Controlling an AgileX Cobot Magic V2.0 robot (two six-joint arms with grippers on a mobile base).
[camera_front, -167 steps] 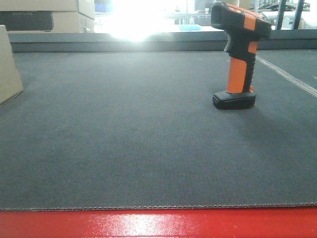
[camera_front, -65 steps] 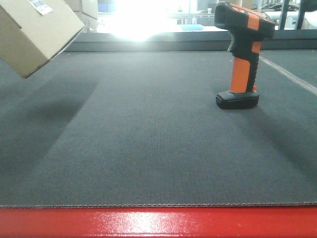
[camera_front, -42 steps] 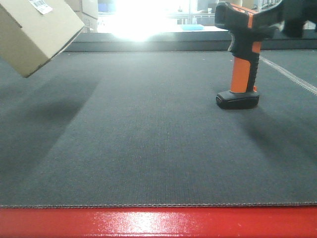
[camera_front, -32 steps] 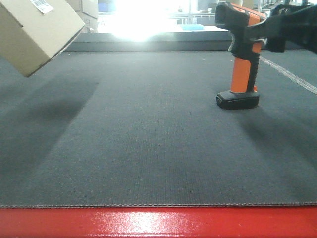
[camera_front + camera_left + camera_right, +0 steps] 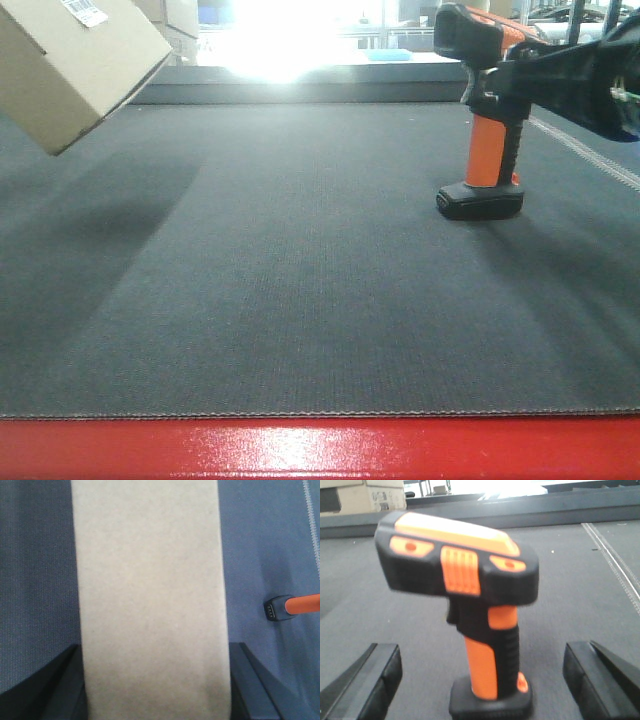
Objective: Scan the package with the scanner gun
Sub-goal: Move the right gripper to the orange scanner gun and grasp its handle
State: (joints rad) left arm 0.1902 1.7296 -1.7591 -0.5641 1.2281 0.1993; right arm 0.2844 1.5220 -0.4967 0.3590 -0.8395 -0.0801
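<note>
The package (image 5: 70, 70), a plain tan cardboard box, hangs tilted above the mat at the far left, a white barcode label (image 5: 82, 11) on its top face. In the left wrist view it (image 5: 150, 600) fills the middle, and my left gripper (image 5: 155, 680) is shut on its two sides. The scanner gun (image 5: 487, 130) stands upright on its black foot at the right. My right gripper (image 5: 510, 85) reaches in from the right at the height of its head. In the right wrist view my right gripper (image 5: 480, 667) is open, its fingers well clear on either side of the scanner gun (image 5: 485, 645).
A dark grey mat (image 5: 300, 280) covers the table, with a red front edge (image 5: 320, 450) and a raised ledge (image 5: 330, 92) at the back. Cardboard boxes (image 5: 360, 497) with a dark panel stand behind the ledge at the back left. A white stitched line (image 5: 590, 155) crosses the mat at the right.
The package rose from the mat at the left and now hangs still and tilted. My right gripper came in from the right up to the scanner gun.
</note>
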